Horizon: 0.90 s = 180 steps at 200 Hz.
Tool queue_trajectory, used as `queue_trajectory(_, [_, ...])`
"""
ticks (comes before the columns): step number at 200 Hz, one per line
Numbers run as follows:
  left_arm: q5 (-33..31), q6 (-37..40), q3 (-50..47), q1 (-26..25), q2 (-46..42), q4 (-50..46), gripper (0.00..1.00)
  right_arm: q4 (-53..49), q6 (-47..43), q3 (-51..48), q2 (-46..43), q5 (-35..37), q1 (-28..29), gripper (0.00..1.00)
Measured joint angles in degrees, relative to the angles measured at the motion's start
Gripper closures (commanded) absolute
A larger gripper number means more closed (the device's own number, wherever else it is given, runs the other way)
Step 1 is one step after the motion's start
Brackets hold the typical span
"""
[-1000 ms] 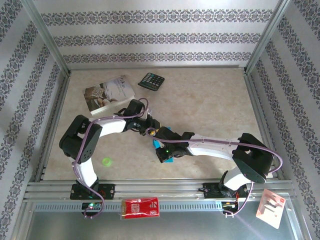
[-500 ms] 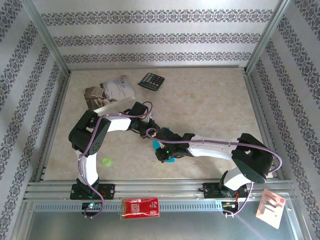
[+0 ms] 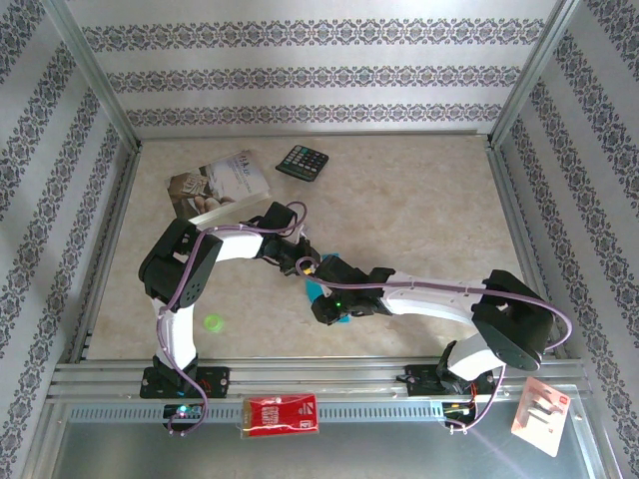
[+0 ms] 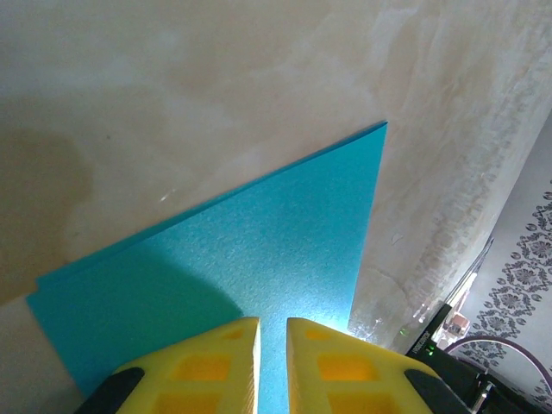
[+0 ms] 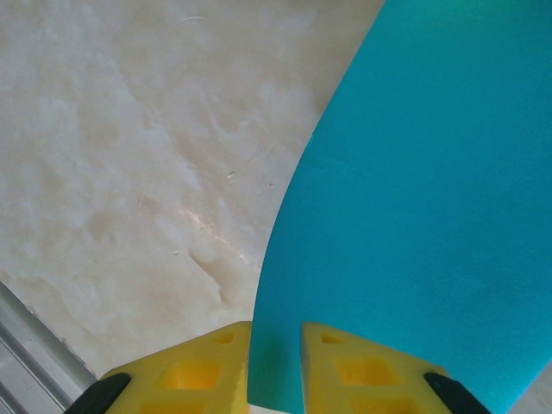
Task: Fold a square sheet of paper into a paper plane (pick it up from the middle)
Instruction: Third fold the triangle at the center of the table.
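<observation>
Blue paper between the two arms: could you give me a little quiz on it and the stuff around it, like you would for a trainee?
1. Short answer: which pale printed thing lies beside the black calculator at the far side of the table?
2. True or false: the square sheet of paper is lying on top of the calculator.
3. Pick one: in the left wrist view, the sheet runs in between the fingers of the left gripper, which are A) red, B) yellow, C) white.
Key: 1. The book. 2. False; it sits mid-table, well apart from the calculator. 3. B.
</observation>
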Motion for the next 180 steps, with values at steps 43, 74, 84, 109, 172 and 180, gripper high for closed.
queue_trajectory(43, [-0.1, 1.0, 0.1, 0.0, 0.0, -0.3, 0.86, 0.0, -0.6, 0.0, 0.0, 0.0, -0.7, 0.93])
queue_trajectory(74, [0.0, 1.5, 0.7, 0.0, 0.5, -1.0, 0.86, 0.1, -0.6, 0.0, 0.0, -1.0, -2.9, 0.93])
queue_trajectory(84, [0.0, 1.8, 1.1, 0.0, 0.7, -1.2, 0.86, 0.2, -0.6, 0.0, 0.1, -1.8, -3.9, 0.94])
queue_trajectory(109, [0.0, 2.6, 1.6, 0.0, 1.0, -1.6, 0.86, 0.9, -1.2, 0.0, 1.0, -3.7, -5.6, 0.95])
queue_trajectory(172, [0.0, 4.1, 2.6, 0.0, 1.4, -3.2, 0.86, 2.4, -2.1, 0.0, 2.2, -7.9, -10.2, 0.95])
queue_trajectory(180, [0.0, 4.2, 2.7, 0.0, 1.5, -3.3, 0.86, 2.5, -2.4, 0.0, 2.5, -8.2, -10.6, 0.95])
